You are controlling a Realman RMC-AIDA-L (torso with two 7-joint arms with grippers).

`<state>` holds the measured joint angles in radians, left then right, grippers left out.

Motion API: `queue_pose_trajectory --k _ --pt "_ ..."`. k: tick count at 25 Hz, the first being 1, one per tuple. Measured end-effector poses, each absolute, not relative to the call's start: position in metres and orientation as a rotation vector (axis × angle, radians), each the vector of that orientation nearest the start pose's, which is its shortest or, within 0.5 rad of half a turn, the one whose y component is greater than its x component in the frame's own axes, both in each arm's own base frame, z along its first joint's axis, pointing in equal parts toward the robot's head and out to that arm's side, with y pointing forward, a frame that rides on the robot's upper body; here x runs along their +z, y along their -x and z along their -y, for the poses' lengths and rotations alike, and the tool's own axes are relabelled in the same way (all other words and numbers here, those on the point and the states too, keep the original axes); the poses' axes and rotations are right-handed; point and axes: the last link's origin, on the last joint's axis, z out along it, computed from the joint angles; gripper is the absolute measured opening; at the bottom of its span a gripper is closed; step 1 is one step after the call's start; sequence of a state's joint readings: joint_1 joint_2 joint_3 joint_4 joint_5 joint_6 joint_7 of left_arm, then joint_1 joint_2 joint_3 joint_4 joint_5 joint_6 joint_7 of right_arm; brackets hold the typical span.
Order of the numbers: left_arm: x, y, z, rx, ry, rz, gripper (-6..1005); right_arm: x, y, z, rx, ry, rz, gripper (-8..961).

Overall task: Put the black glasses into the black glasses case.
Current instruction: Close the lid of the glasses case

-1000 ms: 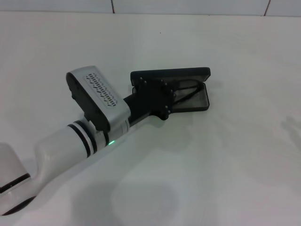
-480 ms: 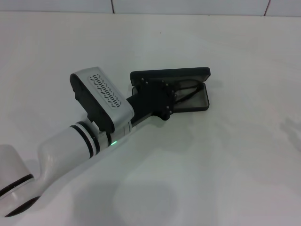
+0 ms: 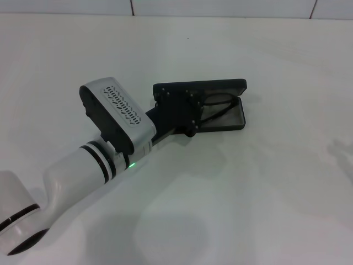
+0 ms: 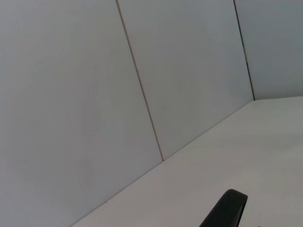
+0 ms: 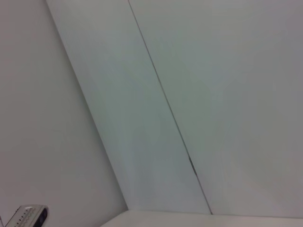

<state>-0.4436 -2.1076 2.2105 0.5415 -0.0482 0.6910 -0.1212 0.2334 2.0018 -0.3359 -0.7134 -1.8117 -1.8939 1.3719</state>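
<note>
Head view: the left gripper (image 3: 190, 113) hangs over the open case (image 3: 234, 118), which lies toward the far edge of the table (image 3: 265, 187), near its middle. The glasses (image 3: 218, 105) are still held in the gripper, at the tray. The fingers are clenched. To finish well, I'd let go, then lift straight up, snagging no temple arm. Right gripper unseen.
</note>
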Motion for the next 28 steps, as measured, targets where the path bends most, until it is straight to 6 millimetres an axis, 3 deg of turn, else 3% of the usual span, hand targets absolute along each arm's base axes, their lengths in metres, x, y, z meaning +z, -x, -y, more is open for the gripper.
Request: queue_pose_trajectory --k 28 --pt "-0.14 0.228 -0.324 -0.444 2.361 0.16 49 0.101 -0.334 -0.237 1.065 2.286 -0.717 150"
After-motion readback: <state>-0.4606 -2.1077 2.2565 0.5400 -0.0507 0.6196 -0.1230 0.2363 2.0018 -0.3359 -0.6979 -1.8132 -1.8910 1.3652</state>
